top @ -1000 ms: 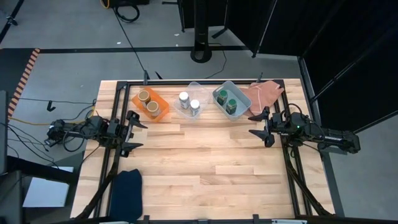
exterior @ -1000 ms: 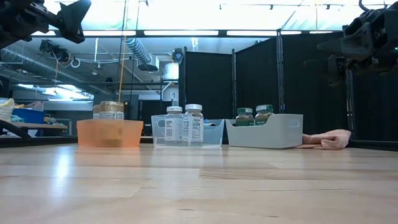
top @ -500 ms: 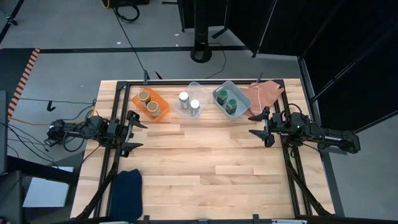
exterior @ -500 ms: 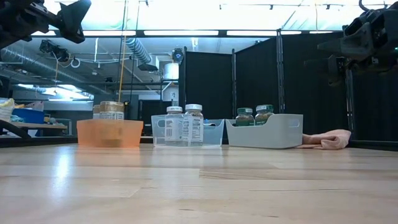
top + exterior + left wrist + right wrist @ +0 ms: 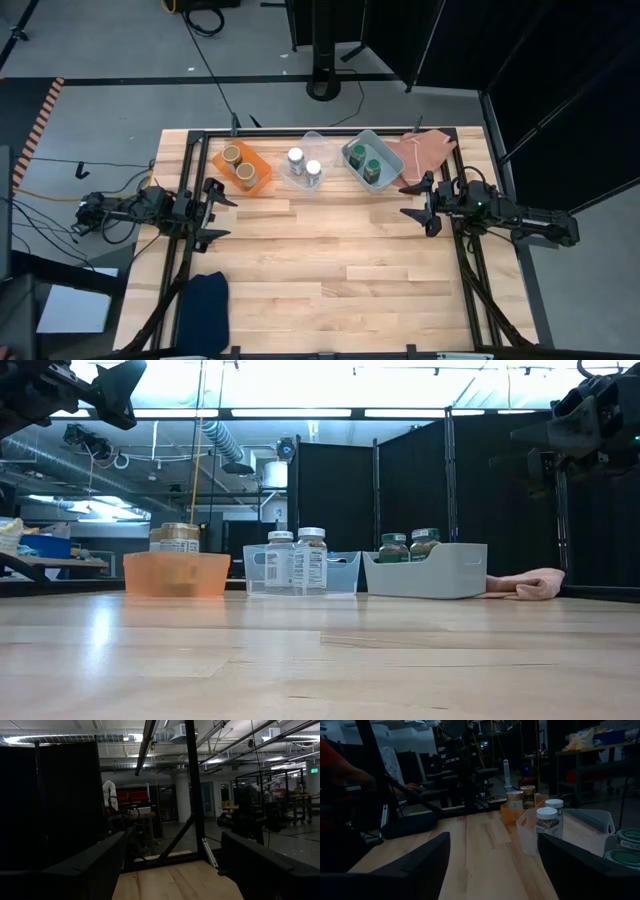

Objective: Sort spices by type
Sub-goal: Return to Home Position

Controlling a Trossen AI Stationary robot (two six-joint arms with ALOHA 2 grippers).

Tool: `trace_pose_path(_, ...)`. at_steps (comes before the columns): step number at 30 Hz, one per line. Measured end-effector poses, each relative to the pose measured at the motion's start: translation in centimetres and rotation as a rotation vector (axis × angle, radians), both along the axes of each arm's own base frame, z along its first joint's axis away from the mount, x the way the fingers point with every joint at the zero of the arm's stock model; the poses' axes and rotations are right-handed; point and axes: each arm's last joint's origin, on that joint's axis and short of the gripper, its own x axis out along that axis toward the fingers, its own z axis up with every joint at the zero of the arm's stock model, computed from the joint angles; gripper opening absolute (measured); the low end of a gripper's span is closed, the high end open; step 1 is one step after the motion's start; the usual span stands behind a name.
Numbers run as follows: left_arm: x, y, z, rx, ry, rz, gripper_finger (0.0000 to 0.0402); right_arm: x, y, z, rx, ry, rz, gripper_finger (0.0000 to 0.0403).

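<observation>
Six spice jars stand in three trays along the table's far edge. Two tan-topped jars [image 5: 239, 162] stand in the orange tray [image 5: 258, 184]. Two white-lidded jars [image 5: 304, 161] stand in the clear tray [image 5: 311, 136]. Two green-lidded jars [image 5: 366, 161] stand in the grey-blue tray [image 5: 384, 153]. My left gripper [image 5: 217, 209] hovers open at the table's left edge, raised above the wood. My right gripper [image 5: 419, 201] hovers open at the right edge, also raised, fingers pointing toward the table's middle.
A pink cloth [image 5: 426, 150] lies at the far right corner beside the grey-blue tray. A dark blue cloth [image 5: 205, 303] lies at the near left corner. Bare wood [image 5: 330, 260] spreads across the middle and near side. A person's red sleeve [image 5: 332, 755] shows beyond the table.
</observation>
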Motion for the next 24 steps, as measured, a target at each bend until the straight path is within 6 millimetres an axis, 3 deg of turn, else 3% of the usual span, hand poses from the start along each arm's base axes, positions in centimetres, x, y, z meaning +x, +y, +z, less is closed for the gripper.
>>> trace_pose_path(24,0.00,0.00,0.00,0.000,0.000,0.000,0.0333,0.00,0.00,0.00,0.000,0.000,0.000,0.0307)
